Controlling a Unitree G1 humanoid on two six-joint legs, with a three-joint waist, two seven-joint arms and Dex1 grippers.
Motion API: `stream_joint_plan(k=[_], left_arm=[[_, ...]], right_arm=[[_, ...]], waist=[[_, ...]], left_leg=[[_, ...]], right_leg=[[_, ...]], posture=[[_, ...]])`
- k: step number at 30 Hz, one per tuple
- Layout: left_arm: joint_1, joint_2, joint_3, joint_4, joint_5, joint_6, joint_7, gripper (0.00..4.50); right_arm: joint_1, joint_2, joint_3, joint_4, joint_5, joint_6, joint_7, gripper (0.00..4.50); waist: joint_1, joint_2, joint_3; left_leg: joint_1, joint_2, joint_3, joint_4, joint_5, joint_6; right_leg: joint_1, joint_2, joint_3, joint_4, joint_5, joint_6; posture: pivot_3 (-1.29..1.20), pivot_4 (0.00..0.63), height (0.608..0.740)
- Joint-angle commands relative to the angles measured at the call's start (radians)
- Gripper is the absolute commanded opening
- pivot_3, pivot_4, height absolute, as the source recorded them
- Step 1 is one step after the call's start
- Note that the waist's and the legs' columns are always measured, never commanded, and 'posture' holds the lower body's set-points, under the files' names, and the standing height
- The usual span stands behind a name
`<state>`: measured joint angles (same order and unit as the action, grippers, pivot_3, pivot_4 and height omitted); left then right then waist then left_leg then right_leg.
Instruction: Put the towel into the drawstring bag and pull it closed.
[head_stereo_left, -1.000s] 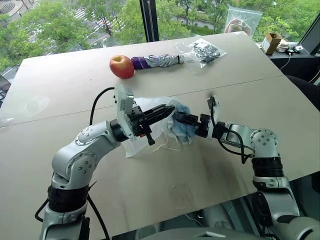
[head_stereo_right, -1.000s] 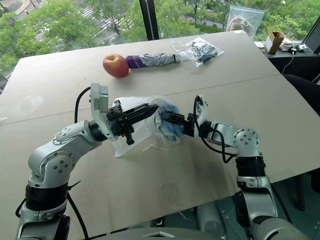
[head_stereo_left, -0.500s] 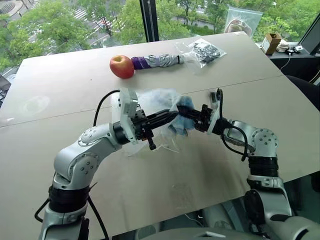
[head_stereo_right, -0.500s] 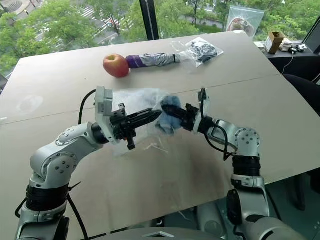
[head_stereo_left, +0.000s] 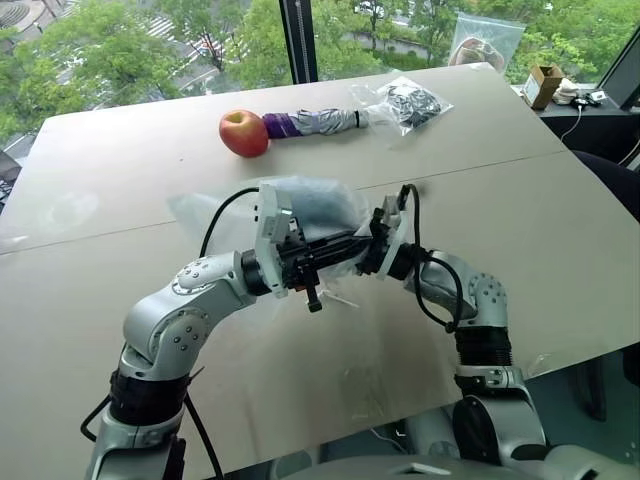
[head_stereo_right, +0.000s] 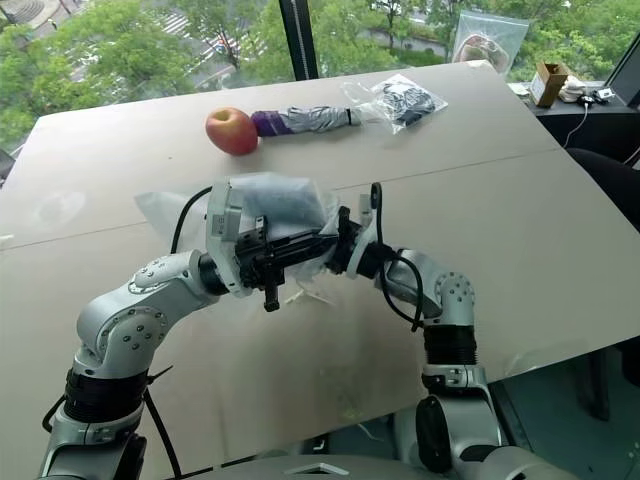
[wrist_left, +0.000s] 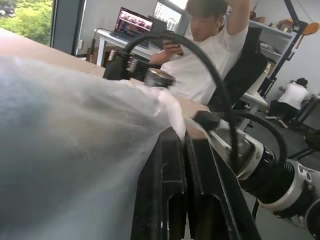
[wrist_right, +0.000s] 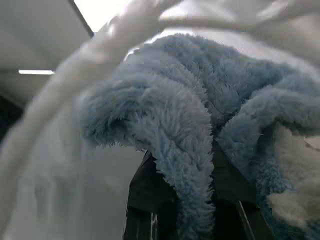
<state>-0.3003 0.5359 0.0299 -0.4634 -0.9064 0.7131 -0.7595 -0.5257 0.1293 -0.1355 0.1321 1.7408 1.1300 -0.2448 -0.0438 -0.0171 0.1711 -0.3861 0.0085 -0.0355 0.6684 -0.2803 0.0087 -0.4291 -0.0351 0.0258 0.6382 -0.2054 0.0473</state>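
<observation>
The drawstring bag (head_stereo_left: 310, 205) is a thin, see-through white sack held up above the table, ballooning over both hands. My left gripper (head_stereo_left: 348, 247) is shut on the bag's edge, and the fabric is pinched at its fingertips (wrist_left: 172, 137). My right gripper (head_stereo_left: 360, 252) reaches in from the right, its tips hidden inside the bag's mouth. It is shut on the towel (wrist_right: 190, 115), a fuzzy light-blue cloth draped over its dark fingers, with the bag's white fabric (wrist_right: 45, 165) all around it. A thin white cord (head_stereo_left: 340, 298) dangles below.
At the far side of the table (head_stereo_left: 300, 390) lie a red apple (head_stereo_left: 244, 133), a grey-and-purple folded umbrella (head_stereo_left: 315, 123) and a clear plastic bag with dark contents (head_stereo_left: 405, 102). A zip bag (head_stereo_left: 485, 40) and small box (head_stereo_left: 543, 85) stand further back. A seated person (wrist_left: 210, 65) is behind.
My right gripper carried the towel up and leftward into the bag's mouth while rolling its wrist. The bag was already held up and now covers the towel. My left gripper barely moved.
</observation>
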Motion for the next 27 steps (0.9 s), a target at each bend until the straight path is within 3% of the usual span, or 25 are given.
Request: stream_joint_plan(k=[1, 5, 8, 11, 14, 17, 22, 27], left_arm=[[0.001, -0.008, -0.010, -0.052, -0.020, 0.000, -0.005, 0.00], [0.007, -0.011, -0.005, -0.060, -0.020, 0.001, 0.006, 0.00], [-0.001, -0.007, 0.018, -0.041, 0.014, -0.023, 0.021, 0.00], [-0.015, 0.024, 0.021, -0.026, 0.034, -0.024, -0.003, 0.00], [-0.031, 0.052, 0.012, -0.005, 0.083, -0.045, -0.025, 0.00], [-0.081, 0.061, 0.002, 0.075, 0.201, -0.135, -0.028, 0.00], [-0.157, 0.019, -0.013, 0.205, 0.351, -0.285, -0.006, 0.00], [-0.173, 0.005, -0.032, 0.260, 0.425, -0.358, -0.030, 0.00]], right_arm=[[-0.046, 0.033, -0.019, 0.031, 0.020, -0.089, -0.040, 0.10], [-0.092, 0.095, -0.113, 0.070, -0.035, -0.313, -0.091, 0.10], [-0.109, 0.078, -0.141, 0.068, -0.144, -0.462, -0.071, 0.10], [-0.095, 0.022, -0.112, 0.067, -0.300, -0.525, -0.032, 1.14], [-0.085, -0.023, -0.083, 0.054, -0.395, -0.514, 0.031, 2.55], [-0.046, -0.164, 0.058, -0.076, -0.518, -0.378, 0.205, 3.83], [0.030, -0.408, 0.222, -0.253, -0.600, -0.194, 0.482, 3.83], [0.063, -0.579, 0.247, -0.345, -0.668, -0.171, 0.712, 3.83]], waist=[[0.001, 0.000, 0.000], [0.004, 0.000, 0.000], [0.003, 0.000, 0.000], [-0.004, 0.000, 0.000], [-0.003, 0.000, 0.000], [0.007, 0.001, 0.000], [0.013, 0.000, 0.000], [0.007, -0.001, 0.000]], left_leg=[[0.000, 0.000, 0.000, 0.000, 0.000, 0.000], [0.001, 0.000, 0.000, 0.000, 0.000, 0.000], [0.000, 0.000, 0.001, 0.001, 0.000, 0.000], [0.001, 0.000, 0.001, 0.000, 0.000, 0.000], [0.001, 0.000, 0.001, -0.001, 0.000, 0.000], [0.000, 0.000, 0.001, -0.001, 0.000, 0.000], [-0.002, -0.002, 0.001, 0.001, 0.000, 0.000], [-0.002, -0.001, 0.001, 0.000, 0.000, 0.000]], right_leg=[[0.000, 0.000, 0.000, 0.000, 0.000, 0.000], [0.000, 0.001, 0.000, 0.001, 0.000, 0.000], [0.000, 0.000, 0.001, 0.001, 0.000, 0.000], [0.000, 0.000, 0.001, 0.001, 0.000, 0.000], [-0.002, 0.001, 0.001, 0.002, 0.000, 0.000], [-0.002, 0.001, 0.001, 0.002, 0.000, 0.000], [-0.001, -0.001, 0.001, -0.001, 0.000, 0.000], [-0.001, -0.001, 0.000, -0.002, 0.000, 0.000]], posture=[[0.00, 0.150, 0.740], [0.00, 0.150, 0.740], [0.00, 0.150, 0.740], [0.00, 0.150, 0.740], [0.00, 0.150, 0.740], [0.00, 0.150, 0.740], [0.00, 0.150, 0.740], [0.00, 0.150, 0.740]])
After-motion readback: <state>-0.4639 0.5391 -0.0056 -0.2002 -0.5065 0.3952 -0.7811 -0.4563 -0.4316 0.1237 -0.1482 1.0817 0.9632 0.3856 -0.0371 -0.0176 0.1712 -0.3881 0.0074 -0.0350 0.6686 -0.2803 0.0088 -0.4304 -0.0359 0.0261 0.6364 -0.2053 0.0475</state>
